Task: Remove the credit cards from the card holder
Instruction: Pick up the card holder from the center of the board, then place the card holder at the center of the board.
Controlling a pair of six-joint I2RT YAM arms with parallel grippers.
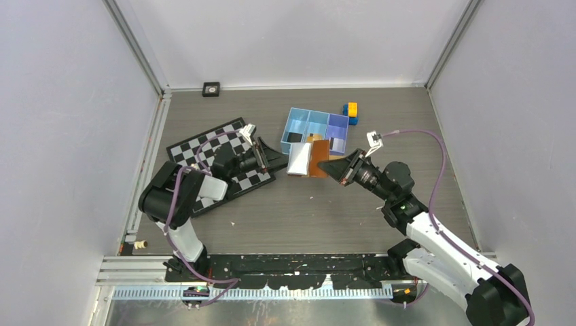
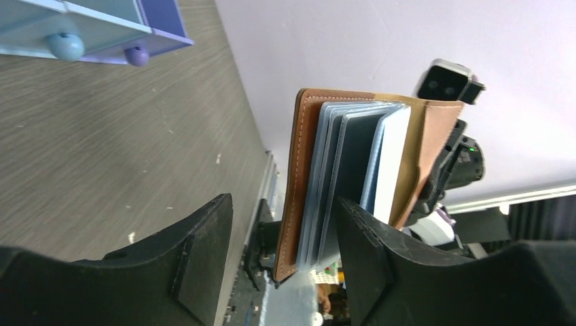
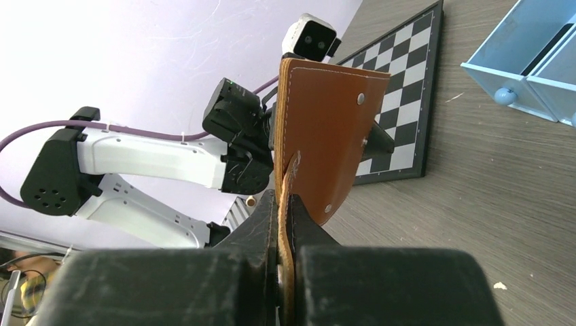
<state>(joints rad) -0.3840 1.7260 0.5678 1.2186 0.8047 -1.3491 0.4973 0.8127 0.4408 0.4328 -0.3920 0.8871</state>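
Several credit cards (image 2: 353, 163) in card holder (image 3: 319, 136); right gripper (image 3: 282, 204) clamps it; left gripper (image 2: 282, 200) agape; tray (image 1: 306, 111) beyond.

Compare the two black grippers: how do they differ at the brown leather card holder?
The left gripper is open, jaws around the stacked grey and dark cards; the right gripper is shut, pinching the brown flap of the card holder. Left grips nothing; right holds the holder upright. Both face the holder.

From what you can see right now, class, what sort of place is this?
Probably a robot test cell: plain pale walls on metal framing enclose a grey wood-grain table, two white-and-black arms are bolted at its near edge, and a black-and-white checkerboard lies on it.
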